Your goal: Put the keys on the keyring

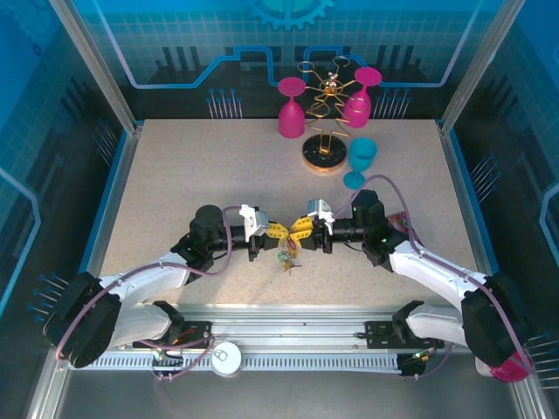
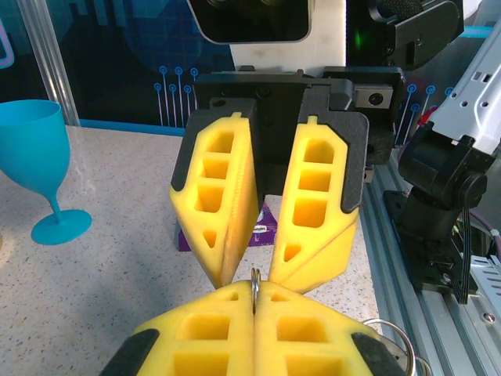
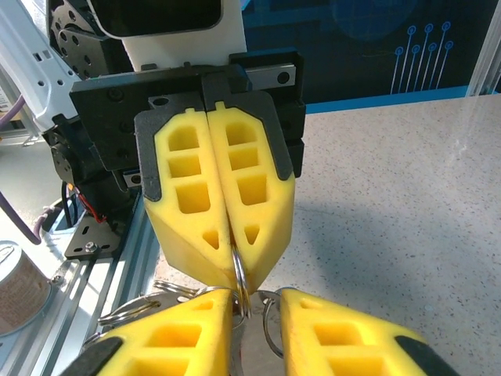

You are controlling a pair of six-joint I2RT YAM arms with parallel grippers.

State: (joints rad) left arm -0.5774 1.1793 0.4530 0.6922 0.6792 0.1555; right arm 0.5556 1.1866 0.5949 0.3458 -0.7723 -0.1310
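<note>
Left gripper [image 2: 254,301] was clenched on the thin metal edge of the keyring [image 2: 254,282] at the bottom centre of my left wrist view, with the rim pinched upright between its yellow pads. From the overhead camera I saw both arms meeting tip to tip in the middle of the frame. The keys [image 1: 286,257] dangled in a small bunch just below the fingertips, over the speckled table [image 1: 175,175]. The right gripper [image 3: 258,309] faced its partner with jaws parted in a narrow V and the ring's edge between them; I couldn't tell whether either pad touched it. A purple packet [image 2: 266,231] lay on the table behind, and a blue goblet [image 2: 31,149] stood at that view's left edge.
</note>
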